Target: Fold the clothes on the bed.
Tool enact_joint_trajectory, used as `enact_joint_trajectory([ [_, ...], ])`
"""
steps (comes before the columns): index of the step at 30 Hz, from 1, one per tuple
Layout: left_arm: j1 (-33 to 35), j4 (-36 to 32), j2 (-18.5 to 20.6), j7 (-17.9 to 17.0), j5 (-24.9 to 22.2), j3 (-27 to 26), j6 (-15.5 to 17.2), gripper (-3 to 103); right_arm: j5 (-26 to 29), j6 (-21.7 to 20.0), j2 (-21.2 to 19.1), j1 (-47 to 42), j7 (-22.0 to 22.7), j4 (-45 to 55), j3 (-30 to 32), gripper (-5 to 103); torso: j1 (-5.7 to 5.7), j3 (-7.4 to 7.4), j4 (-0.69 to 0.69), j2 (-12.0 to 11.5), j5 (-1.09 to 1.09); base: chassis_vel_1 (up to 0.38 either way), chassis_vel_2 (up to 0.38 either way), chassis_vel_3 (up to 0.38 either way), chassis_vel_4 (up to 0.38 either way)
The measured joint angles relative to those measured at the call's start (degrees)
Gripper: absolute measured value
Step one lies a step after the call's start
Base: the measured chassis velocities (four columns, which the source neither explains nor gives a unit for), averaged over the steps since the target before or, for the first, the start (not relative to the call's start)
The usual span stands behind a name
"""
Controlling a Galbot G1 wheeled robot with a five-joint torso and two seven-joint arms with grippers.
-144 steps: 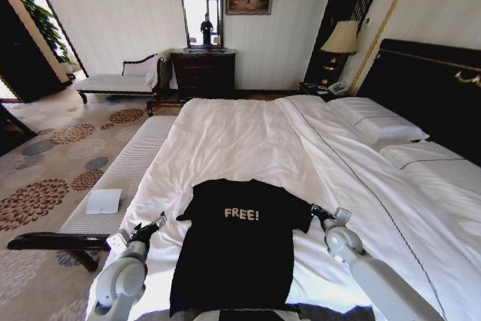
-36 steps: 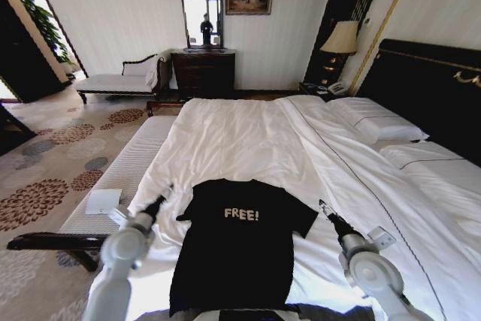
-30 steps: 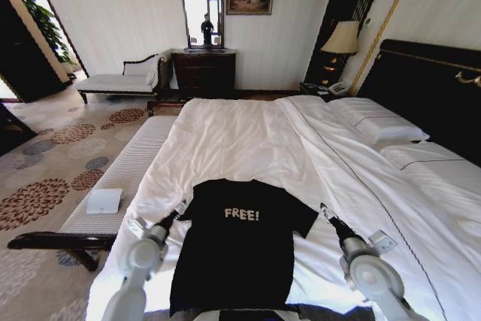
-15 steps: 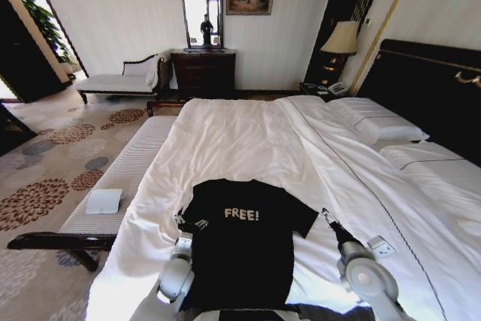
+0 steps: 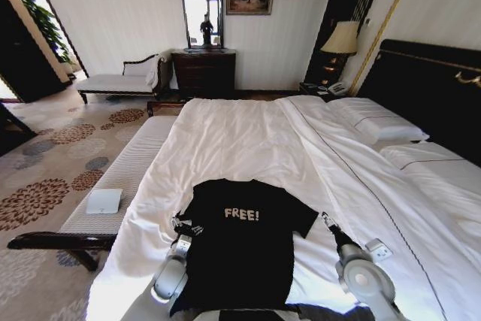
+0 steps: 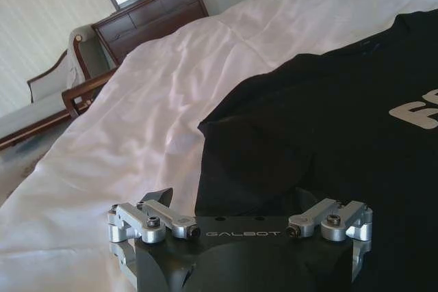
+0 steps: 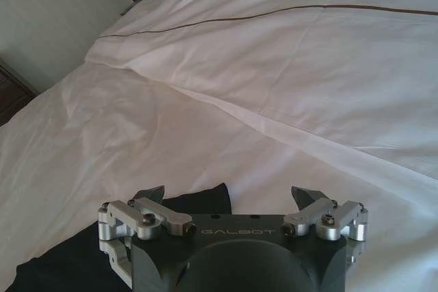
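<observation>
Lying flat on the near part of the white bed (image 5: 248, 140), the black T-shirt (image 5: 240, 249) had its "FREE!" lettering turned up. We held our left gripper (image 5: 186, 224) with its fingers apart at the T-shirt's left sleeve, just over the cloth. Our right gripper (image 5: 326, 219) stood just beside the T-shirt's right sleeve, over the sheet, also with fingers spread apart and holding nothing.
</observation>
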Motion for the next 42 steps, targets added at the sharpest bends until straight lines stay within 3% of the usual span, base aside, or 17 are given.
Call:
enact_joint_trajectory([
  [6,-1.7,1.8,-0.9,-0.1,-0.4,0.0,0.3,103,0.0,0.0,-0.1,0.7,0.1,-0.6,-0.5,100,0.0,0.0,0.02,0.0,0.01,0.0,0.0,0.0,0.0],
  [9,-3.0,3.6,-2.0,-1.5,-1.0,-0.3,0.7,89,0.0,0.0,-0.2,0.4,0.2,-0.7,-0.1,100,0.0,0.0,0.01,0.0,0.0,0.0,0.0,0.0,0.0],
  [11,-3.4,4.1,-2.2,-1.7,-1.1,-0.5,0.7,89,-0.1,0.0,-0.2,0.3,0.2,-0.7,-0.1,100,0.0,0.0,0.01,0.0,0.01,0.0,0.0,0.0,0.0],
  [14,-4.2,5.0,-2.6,-1.8,-1.6,-1.3,0.2,74,-0.3,0.0,-0.2,0.3,0.3,-0.8,0.0,100,0.0,0.0,0.01,0.0,0.01,0.0,0.0,0.0,0.0],
  [17,-4.6,5.3,-2.8,-1.9,-1.9,-1.9,-0.4,68,-0.4,0.0,-0.2,0.3,0.3,-0.8,0.0,100,0.0,0.0,0.01,0.0,0.01,0.0,0.0,0.0,0.0],
  [20,-4.9,5.4,-2.9,-1.9,-2.7,-2.9,-0.7,51,-0.8,0.0,-0.1,0.1,0.3,-0.8,-0.1,100,0.0,0.0,0.01,0.0,0.01,0.0,0.0,0.0,0.0],
  [23,-5.0,5.5,-2.9,-1.9,-3.3,-3.7,-0.8,46,-1.0,0.0,0.0,0.1,0.3,-0.8,-0.1,100,0.0,0.0,0.01,0.0,0.01,0.0,0.0,0.0,0.0],
  [26,-5.2,5.8,-2.8,-2.0,-4.8,-5.5,-0.8,30,-1.0,0.1,0.0,0.1,0.4,-0.8,-0.1,100,0.0,0.0,0.02,0.0,0.01,0.0,0.0,0.0,0.0],
  [29,-5.3,6.0,-2.8,-2.0,-5.9,-6.8,-0.8,24,-1.1,0.1,-0.1,0.0,0.4,-0.8,-0.2,100,0.0,0.0,0.01,0.0,0.0,0.0,0.0,0.0,0.0],
  [34,-5.8,6.5,-2.8,-1.8,-9.8,-9.4,-0.8,3,-1.2,0.1,-0.2,0.0,0.4,-0.9,-0.3,100,0.0,0.0,0.01,0.0,0.0,0.0,0.0,0.0,0.0],
  [42,-5.9,7.4,-3.5,-1.8,-17.6,-14.0,-0.3,0,-1.4,0.1,-0.3,0.1,0.3,-1.4,-0.5,100,0.0,0.0,0.0,0.0,0.0,0.0,0.0,0.0,0.0],
])
